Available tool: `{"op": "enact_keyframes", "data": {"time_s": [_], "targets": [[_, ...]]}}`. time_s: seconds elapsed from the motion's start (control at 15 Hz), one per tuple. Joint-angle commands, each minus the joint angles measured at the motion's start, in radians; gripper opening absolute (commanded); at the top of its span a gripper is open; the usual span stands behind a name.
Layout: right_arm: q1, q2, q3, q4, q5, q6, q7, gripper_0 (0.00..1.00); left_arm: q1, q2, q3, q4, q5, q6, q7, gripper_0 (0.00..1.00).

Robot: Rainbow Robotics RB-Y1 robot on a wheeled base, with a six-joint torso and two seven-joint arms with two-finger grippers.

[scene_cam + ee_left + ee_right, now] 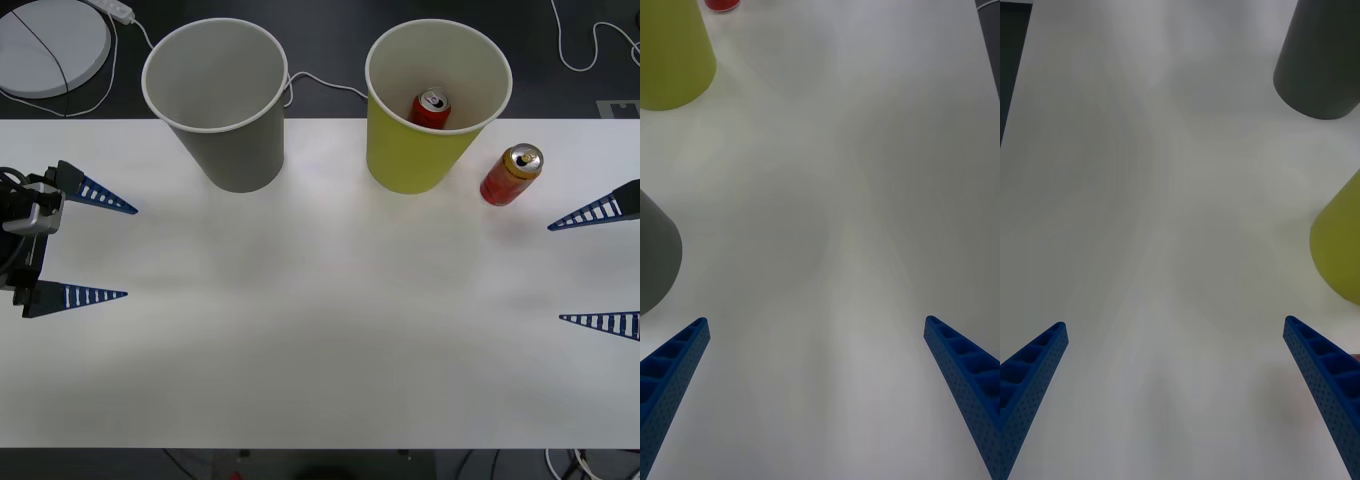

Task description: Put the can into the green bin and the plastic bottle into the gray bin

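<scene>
- The can (pixel 512 174) stands on the table (pixel 320 340) just beside the green bin (pixel 430 110).
- The right gripper (pixel 596 268) and left gripper (pixel 96 245) wait spread and empty.
- Risk: reaching in could nudge the bin or tip the can.

A white table (pixel 320 340) is spread across the frame. A red can with a silver top (pixel 431 108) is seen upper right. A round white disc (pixel 50 45) and white cables (pixel 580 45) are seen along the top.

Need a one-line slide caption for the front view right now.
Can stands on table beside green bin; left gripper and right gripper open at edges.
</scene>
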Motion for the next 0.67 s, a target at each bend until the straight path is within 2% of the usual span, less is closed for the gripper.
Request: {"op": "enact_keyframes", "data": {"time_s": [0.07,0.27,0.47,0.67], "targets": [[0.000,0.000,0.000,0.000,0.000,0.000,0.000,1.00,0.000,0.000,0.000,0.000,0.000,0.000,0.000,1.00],[0.014,0.005,0.017,0.018,-0.005,0.000,-0.002,1.00,0.000,0.000,0.000,0.000,0.000,0.000,0.000,1.00],[0.012,-0.029,0.058,0.057,-0.081,0.000,0.002,1.00,0.000,0.000,0.000,0.000,0.000,0.000,0.000,1.00],[0.006,-0.040,0.061,0.110,-0.114,0.000,0.011,1.00,0.000,0.000,0.000,0.000,0.000,0.000,0.000,1.00]]}}
